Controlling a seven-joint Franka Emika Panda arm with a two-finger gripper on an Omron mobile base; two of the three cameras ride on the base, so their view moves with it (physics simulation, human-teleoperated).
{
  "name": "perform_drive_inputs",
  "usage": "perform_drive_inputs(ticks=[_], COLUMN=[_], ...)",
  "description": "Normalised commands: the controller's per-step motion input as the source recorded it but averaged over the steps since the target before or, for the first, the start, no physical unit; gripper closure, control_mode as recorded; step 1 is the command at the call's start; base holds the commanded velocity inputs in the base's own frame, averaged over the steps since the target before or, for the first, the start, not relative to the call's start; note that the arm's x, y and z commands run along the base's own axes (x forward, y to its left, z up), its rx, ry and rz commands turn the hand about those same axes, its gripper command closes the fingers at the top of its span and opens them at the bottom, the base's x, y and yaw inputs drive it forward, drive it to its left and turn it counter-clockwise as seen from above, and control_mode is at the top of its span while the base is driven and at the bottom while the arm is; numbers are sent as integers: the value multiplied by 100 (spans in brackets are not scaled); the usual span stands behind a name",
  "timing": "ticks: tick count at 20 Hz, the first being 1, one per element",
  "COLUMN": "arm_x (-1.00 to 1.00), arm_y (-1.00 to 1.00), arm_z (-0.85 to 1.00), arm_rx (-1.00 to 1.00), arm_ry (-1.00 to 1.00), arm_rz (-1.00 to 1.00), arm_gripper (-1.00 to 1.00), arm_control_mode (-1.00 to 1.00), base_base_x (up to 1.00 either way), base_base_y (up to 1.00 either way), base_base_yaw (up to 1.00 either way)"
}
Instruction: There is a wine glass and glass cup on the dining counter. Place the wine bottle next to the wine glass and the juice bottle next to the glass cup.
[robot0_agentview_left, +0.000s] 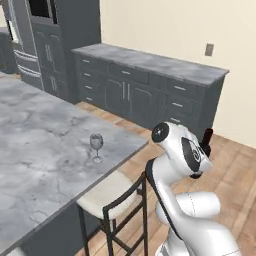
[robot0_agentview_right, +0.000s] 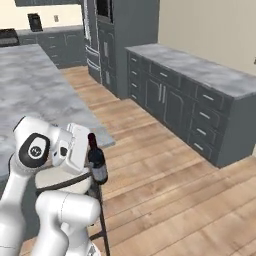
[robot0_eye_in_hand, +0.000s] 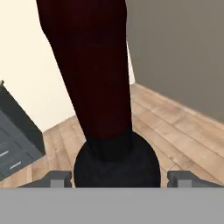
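Observation:
My gripper (robot0_agentview_right: 89, 159) is shut on the wine bottle (robot0_agentview_right: 97, 161), a slim dark bottle held upright in the air beside the corner of the dining counter (robot0_agentview_right: 30, 85). In the hand view the wine bottle (robot0_eye_in_hand: 94, 87) rises between the two fingertips of the gripper (robot0_eye_in_hand: 118, 178), dark red above a black part. Its neck (robot0_agentview_left: 206, 137) peeks out behind the arm in the left base view. The wine glass (robot0_agentview_left: 96, 146) stands near the corner of the marble dining counter (robot0_agentview_left: 40, 150), left of the arm. The glass cup and the juice bottle are out of view.
A cream-seated stool (robot0_agentview_left: 107, 196) is tucked under the counter's edge just in front of the arm. Dark grey cabinets with a marble top (robot0_agentview_left: 150, 62) (robot0_agentview_right: 200, 80) line the far wall, with a tall dark unit (robot0_agentview_right: 112, 40) beside them. Wood floor (robot0_agentview_right: 165, 190) lies between.

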Motion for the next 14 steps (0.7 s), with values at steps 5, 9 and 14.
perform_drive_inputs(ticks=[5,9,14], arm_x=[0,0,0], arm_y=[0,0,0], arm_z=[0,0,0], arm_rx=[0,0,0], arm_ry=[0,0,0], arm_rz=[0,0,0], arm_gripper=[100,100,100], arm_control_mode=[100,100,100], base_base_x=[-5,-19,-1], base_base_y=[7,13,12], base_base_yaw=[85,63,48])
